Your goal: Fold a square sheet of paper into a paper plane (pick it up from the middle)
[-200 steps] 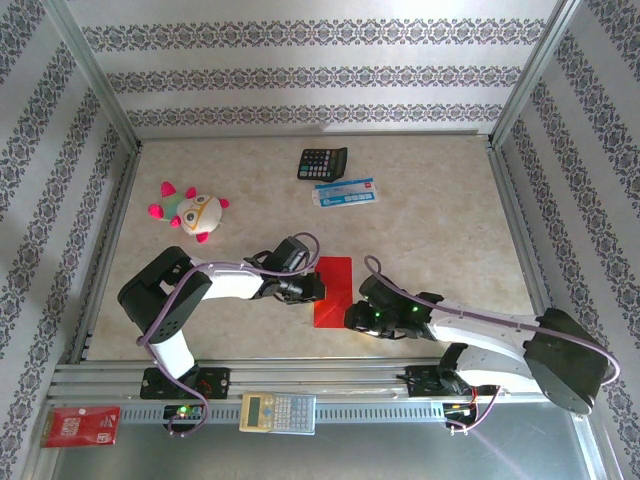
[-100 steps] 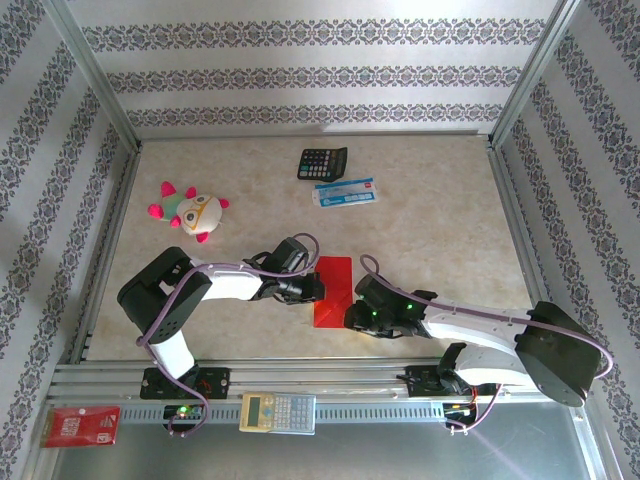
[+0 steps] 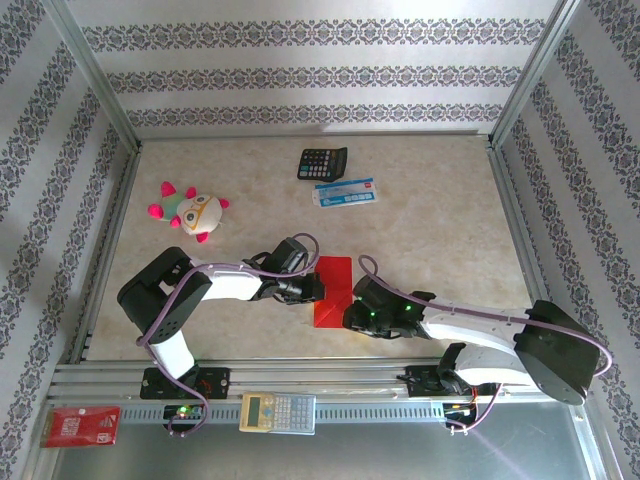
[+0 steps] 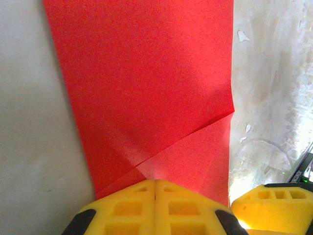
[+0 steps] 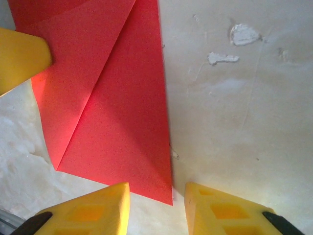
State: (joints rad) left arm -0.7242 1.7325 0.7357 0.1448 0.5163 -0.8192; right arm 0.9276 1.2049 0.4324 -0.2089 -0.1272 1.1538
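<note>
Looking down from above, we see the square sheet of paper point(image 3: 335, 280), partly folded, lying on the table point(image 3: 440, 230) between the two arms. The left gripper point(image 3: 312, 288) sits at its left edge and the right gripper point(image 3: 350, 314) at its near corner. Through the left wrist camera, we find the left gripper point(image 4: 155, 188) with its fingers closed together, tips down on the red paper point(image 4: 146, 83) where diagonal creases meet. Through the right wrist camera, the right gripper point(image 5: 156, 208) stands open, with the sheet's point(image 5: 122, 122) pointed corner lying flat between its fingers.
</note>
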